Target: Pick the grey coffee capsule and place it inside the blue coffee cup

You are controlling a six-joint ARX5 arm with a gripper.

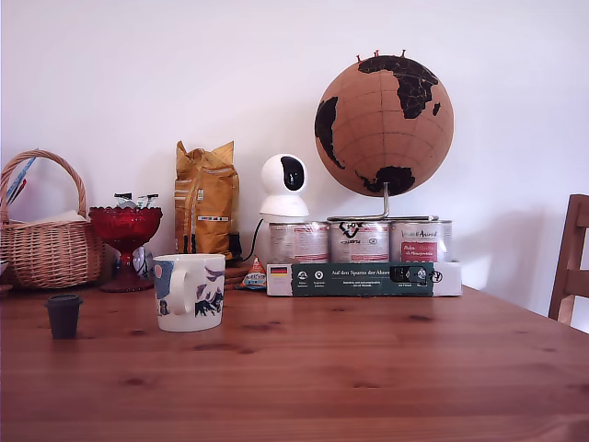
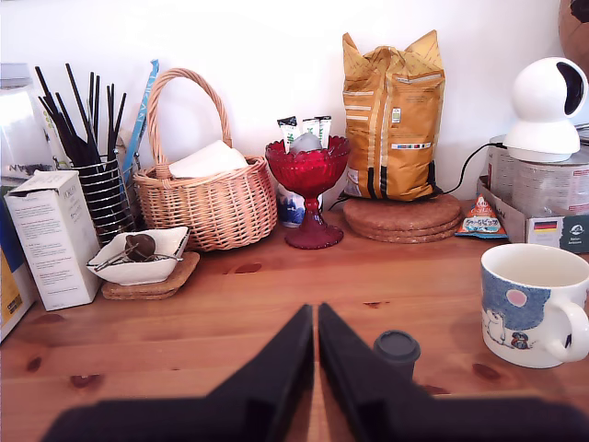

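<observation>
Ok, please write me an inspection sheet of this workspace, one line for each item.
Surface: wooden table, bare in front.
Job's things: grey coffee capsule upright, apart from the blue coffee cup; the cup is upright.
Clutter: wicker basket, red goblet, yellow bag, tins, globe, utensil holder, white carton.
Grippers: gripper with jaws together, holding nothing.
Cables: black cable toward the white camera.
Surroundings: white wall, chair.

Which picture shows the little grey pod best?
The exterior view: the grey pod stands whole and clear on the table, at that view's left of the mug. In the wrist view the pod is partly hidden behind the gripper.
</observation>
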